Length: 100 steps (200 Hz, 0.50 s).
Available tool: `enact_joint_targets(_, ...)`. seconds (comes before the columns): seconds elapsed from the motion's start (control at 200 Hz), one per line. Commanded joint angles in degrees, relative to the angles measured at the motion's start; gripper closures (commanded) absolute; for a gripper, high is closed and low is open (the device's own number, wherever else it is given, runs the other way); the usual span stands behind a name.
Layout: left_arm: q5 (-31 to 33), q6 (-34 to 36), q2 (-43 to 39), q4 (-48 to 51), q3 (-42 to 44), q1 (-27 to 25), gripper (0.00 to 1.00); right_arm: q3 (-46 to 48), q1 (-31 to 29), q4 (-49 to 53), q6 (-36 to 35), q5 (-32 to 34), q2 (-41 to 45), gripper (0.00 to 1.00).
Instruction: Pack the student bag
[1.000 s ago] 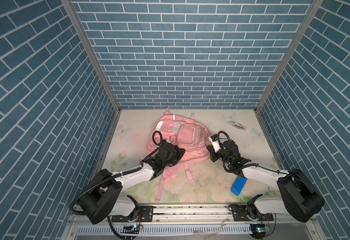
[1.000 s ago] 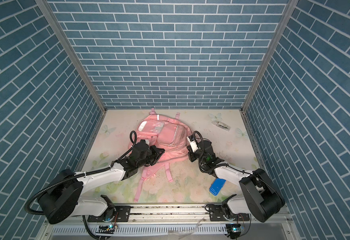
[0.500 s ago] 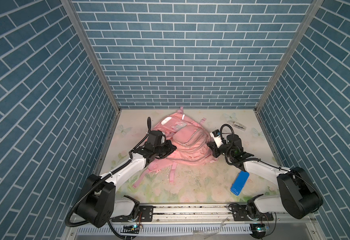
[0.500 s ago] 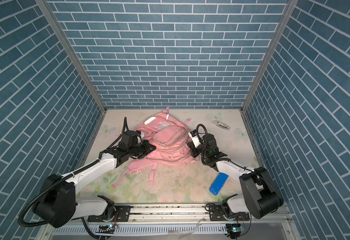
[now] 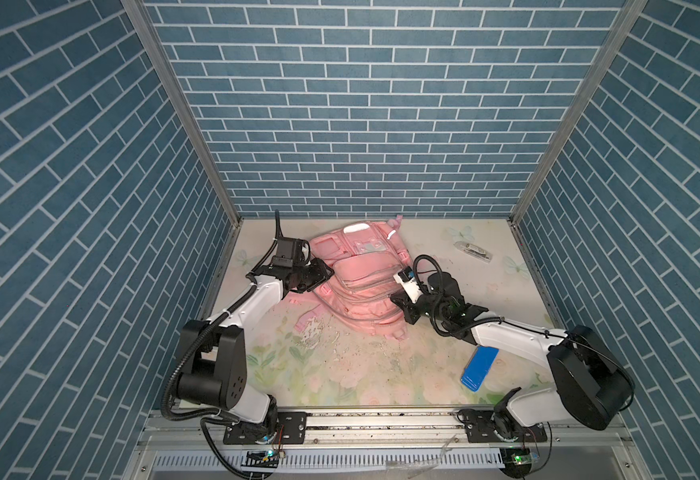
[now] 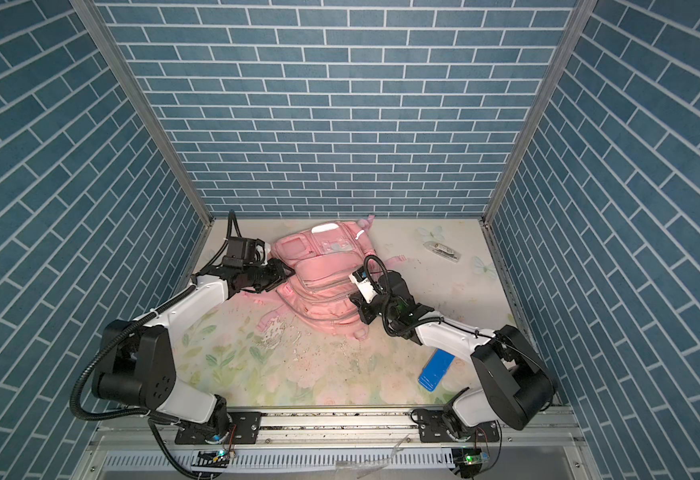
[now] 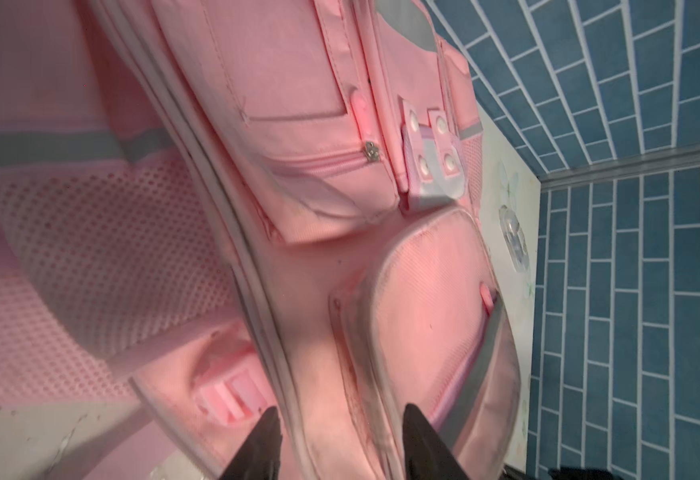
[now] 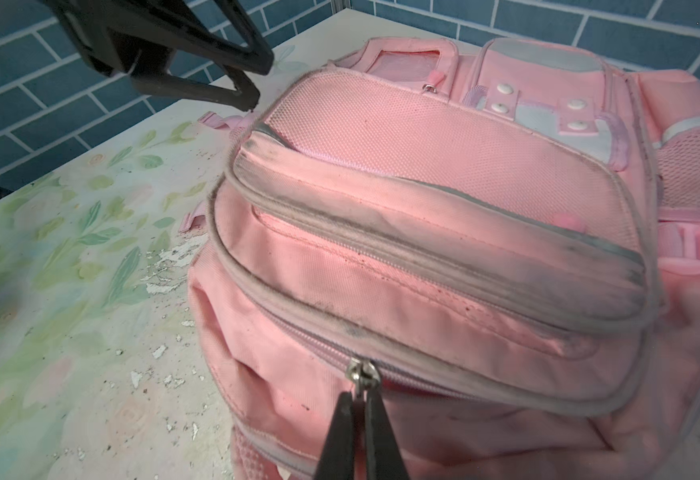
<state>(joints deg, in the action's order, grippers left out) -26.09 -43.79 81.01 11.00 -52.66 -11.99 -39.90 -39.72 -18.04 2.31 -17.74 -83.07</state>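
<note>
Packing looks barely begun: your student bag (image 5: 360, 278) lies at twelve o'clock on the counter (image 5: 340, 374). Right gripper (image 8: 360, 399) jaws pinch its zipper pull (image 8: 362, 372); left gripper (image 7: 340, 419) jaws stand released beside it. Blue case (image 5: 480, 368), four o'clock, waits outside.

Left hand (image 7: 342, 409) newly open (bag (image 5: 360, 274) reoriented)

pink student bag (image 5: 360, 286), blue case (image 5: 480, 368), floral table (image 5: 340, 376)
</note>
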Motion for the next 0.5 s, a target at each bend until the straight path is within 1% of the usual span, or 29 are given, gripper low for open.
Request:
enact_joint_targets(0.0,3.74,-14.47,-8.95,-8.03,9.31,-4.16,0.47,-1.85,-0.73,-1.4,1.43,0.91,-0.92,1.0)
enact_joint_targets(0.085,11.1,-23.97,-15.45,-13.0,15.62,-11.24,0.46,-1.94,-1.28,-1.0,1.05,1.02,-1.31,1.0)
enact_joint_targets(0.165,17.01,-32.77,-19.47,-18.45,20.67,-17.38,0.45,-1.78,-1.78,-0.44,0.53,1.43,-1.15,1.0)
enact_joint_targets(0.245,22.6,-39.96,-21.48,-22.83,24.12,-22.66,0.44,-1.27,-2.15,-0.3,0.07,1.76,-0.54,1.0)
enact_joint_targets(0.32,28.07,-46.45,-21.5,-26.62,25.87,-27.52,0.39,-0.81,-2.42,-0.33,-0.2,2.09,-0.05,1.0)
enact_joint_targets(0.37,29.24,-51.08,-19.9,-30.23,26.57,-30.01,0.38,-0.62,-2.54,-0.33,-0.45,2.18,0.01,1.0)
enact_joint_targets(0.425,28.18,-52.98,-17.19,-34.32,26.59,-31.27,0.38,-0.45,-2.81,-0.24,-0.56,2.39,0.23,1.0)
enact_joint_targets(0.495,28.32,-54.29,-14.41,-34.32,24.59,-33.19,0.38,-0.23,-3.07,-0.35,-0.8,2.86,0.36,1.0)
